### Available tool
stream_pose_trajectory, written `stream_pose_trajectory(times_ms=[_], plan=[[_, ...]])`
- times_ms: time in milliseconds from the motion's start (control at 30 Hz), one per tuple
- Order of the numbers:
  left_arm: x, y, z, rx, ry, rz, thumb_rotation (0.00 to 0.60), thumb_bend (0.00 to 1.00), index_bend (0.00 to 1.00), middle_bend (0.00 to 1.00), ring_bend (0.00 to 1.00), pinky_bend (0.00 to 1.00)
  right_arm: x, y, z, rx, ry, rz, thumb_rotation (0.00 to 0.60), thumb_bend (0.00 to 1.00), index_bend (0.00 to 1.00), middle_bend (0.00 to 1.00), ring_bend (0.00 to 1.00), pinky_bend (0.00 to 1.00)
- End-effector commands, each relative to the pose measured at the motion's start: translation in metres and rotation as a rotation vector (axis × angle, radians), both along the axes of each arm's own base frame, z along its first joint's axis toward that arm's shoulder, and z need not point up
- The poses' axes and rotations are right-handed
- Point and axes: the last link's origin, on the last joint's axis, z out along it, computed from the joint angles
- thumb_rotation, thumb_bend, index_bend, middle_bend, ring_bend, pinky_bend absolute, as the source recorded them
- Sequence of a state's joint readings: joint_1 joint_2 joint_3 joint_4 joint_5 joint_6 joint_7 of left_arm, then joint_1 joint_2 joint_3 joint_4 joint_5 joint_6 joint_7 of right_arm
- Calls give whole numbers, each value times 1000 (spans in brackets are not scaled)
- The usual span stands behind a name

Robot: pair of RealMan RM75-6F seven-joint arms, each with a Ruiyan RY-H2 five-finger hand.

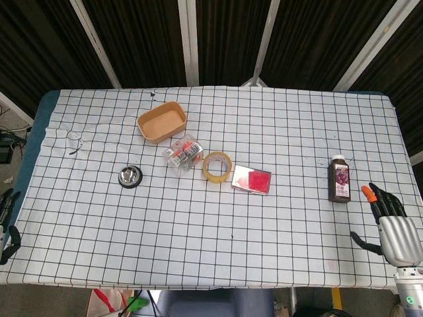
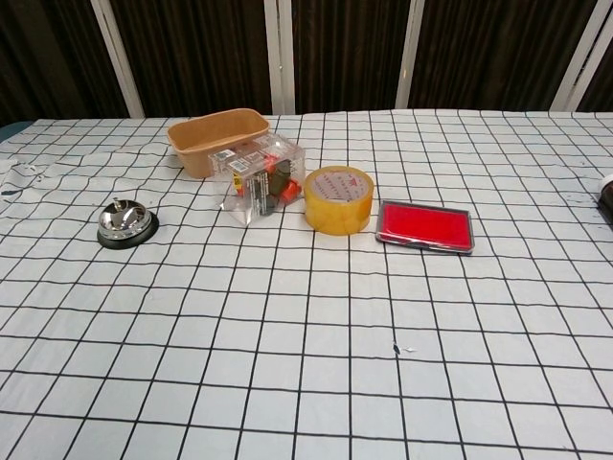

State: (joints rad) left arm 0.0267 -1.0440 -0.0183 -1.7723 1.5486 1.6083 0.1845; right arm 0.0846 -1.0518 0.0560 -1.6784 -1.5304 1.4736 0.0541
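Checked cloth: white with black lines, covering the whole tabletop (image 1: 198, 257); a blue strip of edge shows on the far left.
Left hand (image 1: 6, 231): only just visible at the left edge of the head view, off the cloth. I cannot tell how its fingers lie, and it touches nothing.
Bell (image 1: 129, 176): chrome on a black base, left of centre, with free cloth all round it.
Middle group: a brown paper box (image 1: 161, 122) at the back, then a clear plastic pack (image 1: 183, 152), a tape roll (image 1: 217, 166) and a red ink pad (image 1: 252, 179), close together in a slanting row.
Bottle (image 1: 340, 179): dark juice, lying on its side, well apart from the group and near the right edge.
Right hand (image 1: 390, 224): at the front right corner, fingers spread wide, holding nothing; the bottle is just up and left of it.
Step, as I judge it: approach, with no grasp made.
Next move would call for: a short reach inward, with the fingers opened around the bottle's body.
Room: broad bare cloth in front, but little margin between the bottle and the right edge.
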Motion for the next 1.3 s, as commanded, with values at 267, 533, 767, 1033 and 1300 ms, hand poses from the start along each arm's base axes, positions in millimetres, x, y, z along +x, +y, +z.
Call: stream_pose_trajectory(times_ms=[267,533,767,1033,1300], plan=[[1,6,-5,-21,-3,9,600,1000,0,39,0,3,1,0,1,-6,-5,3,600,248,58,28,88,97],[12,44,-14,-81,10,-20,600,1000,0,39,0,3,0,-1,0,2,5,-7,600,249,58,29,88,97],[27,94,-34,-177,30,-47,600,1000,0,40,0,3,-1,-1,0,-2,4,-9,600,249,58,28,88,97],[35,145,-77,-280,57,-45,600,1000,0,36,0,3,-3,-2,2,-7,0,-15,600,249,58,29,88,97],[39,176,-119,-318,54,-53,600,1000,0,31,0,3,-4,-2,4,-12,-6,-20,600,249,58,29,88,97]])
